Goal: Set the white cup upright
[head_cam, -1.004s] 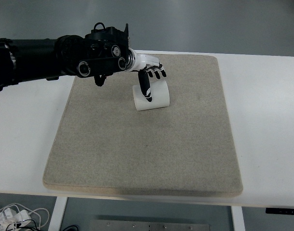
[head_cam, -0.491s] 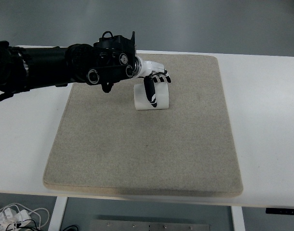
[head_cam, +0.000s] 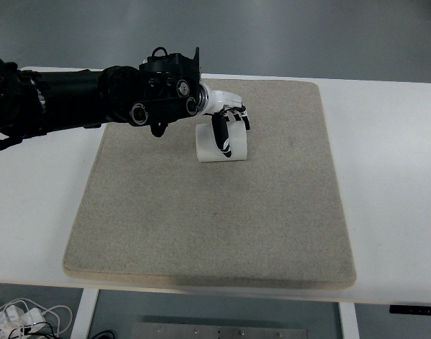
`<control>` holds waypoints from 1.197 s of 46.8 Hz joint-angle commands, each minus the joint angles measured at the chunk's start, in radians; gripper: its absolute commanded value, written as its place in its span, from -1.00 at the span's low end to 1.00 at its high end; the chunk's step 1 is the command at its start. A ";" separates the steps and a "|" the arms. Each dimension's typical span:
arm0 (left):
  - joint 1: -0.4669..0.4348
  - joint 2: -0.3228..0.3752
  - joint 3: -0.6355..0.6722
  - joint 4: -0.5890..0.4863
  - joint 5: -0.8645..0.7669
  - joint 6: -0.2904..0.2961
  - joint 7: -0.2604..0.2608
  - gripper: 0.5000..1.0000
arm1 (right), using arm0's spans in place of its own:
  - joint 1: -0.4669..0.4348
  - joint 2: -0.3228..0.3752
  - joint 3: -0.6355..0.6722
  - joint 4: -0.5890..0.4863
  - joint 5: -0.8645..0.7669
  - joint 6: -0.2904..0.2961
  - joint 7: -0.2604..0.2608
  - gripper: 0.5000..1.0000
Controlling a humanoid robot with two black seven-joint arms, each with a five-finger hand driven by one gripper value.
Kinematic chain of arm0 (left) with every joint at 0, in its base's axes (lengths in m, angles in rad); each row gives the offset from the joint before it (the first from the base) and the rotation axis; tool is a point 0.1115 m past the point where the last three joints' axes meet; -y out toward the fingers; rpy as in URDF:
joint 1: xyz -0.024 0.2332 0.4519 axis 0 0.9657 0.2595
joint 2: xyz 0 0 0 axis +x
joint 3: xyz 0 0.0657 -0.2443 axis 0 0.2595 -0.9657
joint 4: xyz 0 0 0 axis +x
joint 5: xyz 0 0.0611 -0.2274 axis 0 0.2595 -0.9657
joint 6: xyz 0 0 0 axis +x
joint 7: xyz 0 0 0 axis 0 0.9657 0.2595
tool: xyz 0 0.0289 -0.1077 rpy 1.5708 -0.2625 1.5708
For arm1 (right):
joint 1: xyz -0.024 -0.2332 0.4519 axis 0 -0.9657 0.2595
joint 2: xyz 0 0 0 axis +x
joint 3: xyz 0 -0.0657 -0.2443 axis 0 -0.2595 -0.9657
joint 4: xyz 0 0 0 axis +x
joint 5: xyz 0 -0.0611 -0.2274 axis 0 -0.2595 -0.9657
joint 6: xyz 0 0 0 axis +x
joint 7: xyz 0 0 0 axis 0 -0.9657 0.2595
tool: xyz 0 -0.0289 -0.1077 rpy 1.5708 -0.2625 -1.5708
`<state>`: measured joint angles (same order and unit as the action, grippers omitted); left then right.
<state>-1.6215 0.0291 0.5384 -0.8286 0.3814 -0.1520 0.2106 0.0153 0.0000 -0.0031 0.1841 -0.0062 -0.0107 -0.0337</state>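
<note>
One white cup (head_cam: pixel 221 143) is lying on its side on the far part of the single beige mat (head_cam: pixel 215 226); whether anything is inside cannot be told. One left hand (head_cam: pixel 225 119) is resting over the cup, fingers (head_cam: pixel 220 139) curling around it.

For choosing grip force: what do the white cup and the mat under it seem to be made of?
White cup: smooth, matte white, probably plastic or paper; the picture cannot settle which. Mat: beige, rough and speckled, looks like felt or similar fabric. The left hand is closed around the cup.
</note>
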 commanded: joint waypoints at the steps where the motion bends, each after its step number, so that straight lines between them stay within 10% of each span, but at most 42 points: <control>1: 0.000 0.000 0.003 0.006 0.001 0.002 -0.002 -0.71 | 0.000 0.000 0.000 0.000 0.000 0.000 0.000 0.81; 4: 0.000 0.000 0.003 0.011 0.001 0.002 -0.004 -1.00 | 0.000 0.000 0.000 0.000 0.000 0.000 0.000 0.81; 36: 0.087 0.103 -0.282 0.094 -0.027 -0.032 -0.056 -1.00 | 0.000 0.000 0.000 0.000 0.000 0.000 0.000 0.81; 56: 0.314 0.215 -0.672 0.094 -0.026 -0.058 -0.261 -1.00 | 0.000 0.000 0.000 0.000 0.000 0.000 0.000 0.81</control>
<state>-1.3358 0.2397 -0.0914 -0.7345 0.3567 -0.2086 -0.0048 0.0153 0.0000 -0.0031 0.1841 -0.0061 -0.0107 -0.0337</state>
